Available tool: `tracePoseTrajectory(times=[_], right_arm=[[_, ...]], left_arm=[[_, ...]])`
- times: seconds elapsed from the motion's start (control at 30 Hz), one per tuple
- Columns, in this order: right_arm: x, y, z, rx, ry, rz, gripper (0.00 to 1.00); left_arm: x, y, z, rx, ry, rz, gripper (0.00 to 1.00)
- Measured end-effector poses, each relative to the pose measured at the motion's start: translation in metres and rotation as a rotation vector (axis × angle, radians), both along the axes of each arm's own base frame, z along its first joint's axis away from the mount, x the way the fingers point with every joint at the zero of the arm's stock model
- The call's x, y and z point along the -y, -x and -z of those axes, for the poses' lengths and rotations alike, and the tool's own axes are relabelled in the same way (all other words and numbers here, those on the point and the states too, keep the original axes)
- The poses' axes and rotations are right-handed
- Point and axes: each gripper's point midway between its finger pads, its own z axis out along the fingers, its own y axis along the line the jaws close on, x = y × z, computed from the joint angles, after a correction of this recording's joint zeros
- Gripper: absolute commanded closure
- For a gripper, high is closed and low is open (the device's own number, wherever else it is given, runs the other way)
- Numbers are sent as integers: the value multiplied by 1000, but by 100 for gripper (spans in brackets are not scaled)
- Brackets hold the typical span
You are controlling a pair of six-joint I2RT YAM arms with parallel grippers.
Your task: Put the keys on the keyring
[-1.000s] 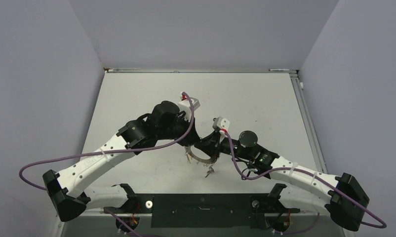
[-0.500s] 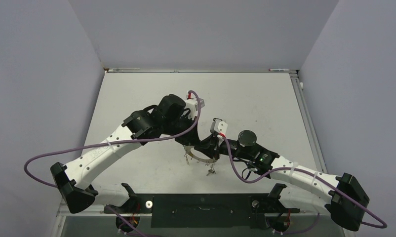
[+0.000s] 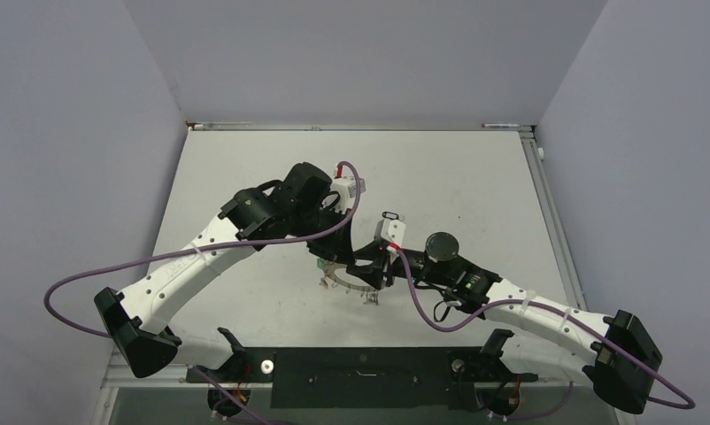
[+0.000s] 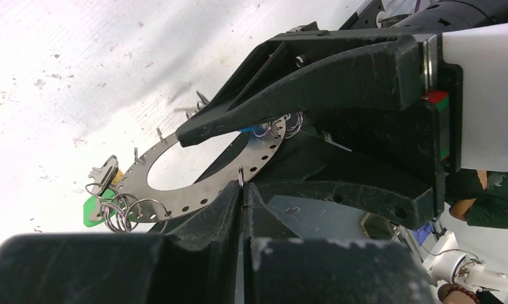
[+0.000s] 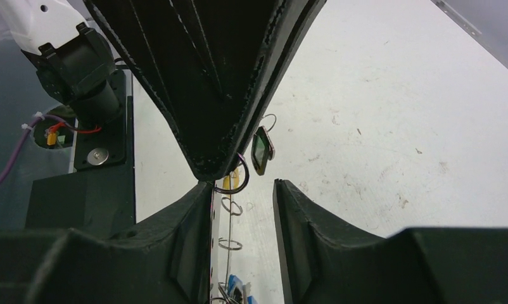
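Keyring (image 4: 188,199) partly hidden by the right gripper (image 5: 242,187), jaws parted — left gripper (image 4: 241,190) clamps its rim; keys (image 4: 94,209) mostly obscured.

Top cam: high above near edge, looking down over whole bench (image 3: 475,177). Wrist cams: close-up, low, facing each other. All three share keyring (image 4: 188,197).

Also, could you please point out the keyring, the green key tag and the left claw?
keyring (image 4: 175,201), left wrist view, on the flat grey band below its hole.
green key tag (image 4: 92,212), left wrist view, middle of the plastic.
left claw (image 4: 242,189), left wrist view, where its shut fingertips meet.
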Motion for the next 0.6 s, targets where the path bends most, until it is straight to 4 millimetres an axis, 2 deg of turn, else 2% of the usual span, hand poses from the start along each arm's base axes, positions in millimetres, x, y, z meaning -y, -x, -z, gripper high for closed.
tracePoseTrajectory(times=[0.07,0.13,0.2,0.27,0.37,0.47,0.6], right_arm=[[0,0,0,3,1,-1,65],[-1,1,0,7,2,-5,72],[-1,3,0,8,2,-13,89],[-2,5,0,11,3,-27,95],[-3,9,1,10,6,-43,93],[-3,9,2,13,17,-43,78],[-1,6,7,11,39,-22,72]], left_arm=[[0,1,0,-4,1,3,100],[0,2,0,-7,2,5,100],[0,2,0,-9,3,3,100],[0,0,-1,-7,4,-3,100],[0,-3,-1,-4,-1,-9,100],[-1,-3,1,-7,-9,-12,100],[-4,-1,3,-18,-27,-15,100]])
